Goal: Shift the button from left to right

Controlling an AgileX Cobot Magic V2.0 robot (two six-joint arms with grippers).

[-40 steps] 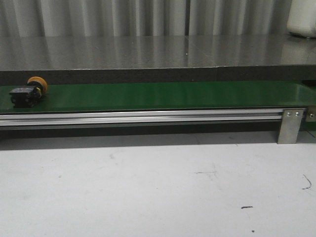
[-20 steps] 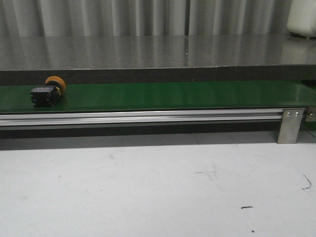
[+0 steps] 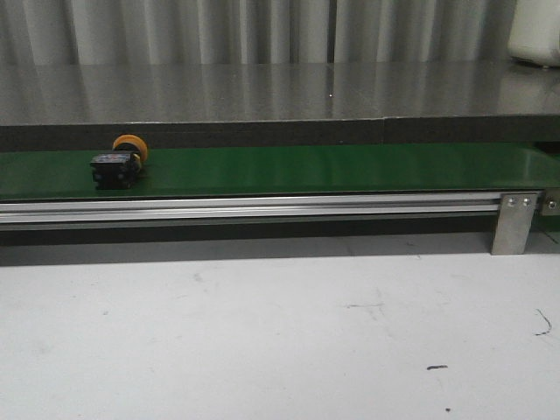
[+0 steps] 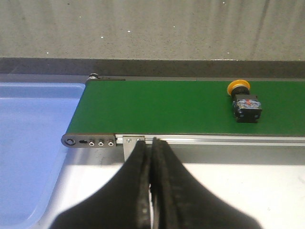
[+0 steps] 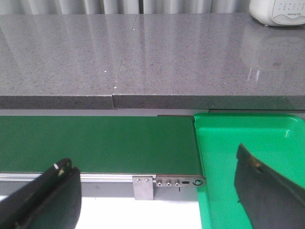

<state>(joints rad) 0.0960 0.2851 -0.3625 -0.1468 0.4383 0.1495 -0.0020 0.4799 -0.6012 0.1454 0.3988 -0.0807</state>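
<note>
The button (image 3: 118, 163), an orange round cap on a black boxy body, lies on its side on the green belt (image 3: 332, 168) toward the left. It also shows in the left wrist view (image 4: 244, 102), on the belt (image 4: 157, 107), far from my left gripper (image 4: 151, 143), which is shut and empty over the white table in front of the belt's left end. My right gripper (image 5: 152, 164) is open and empty, with its fingers (image 5: 45, 191) wide apart in front of the belt's right end (image 5: 95, 143). The button does not show in the right wrist view.
A blue tray (image 4: 33, 143) lies past the belt's left end. A green tray (image 5: 248, 162) lies past its right end. An aluminium rail (image 3: 262, 208) with a bracket (image 3: 514, 220) runs along the belt's front. A dark stone counter (image 3: 280, 92) rises behind, a white appliance (image 3: 535, 31) on it.
The button has travelled rightward along the belt, from the far left edge of the front view to a little further in. No gripper shows in the front view.
</note>
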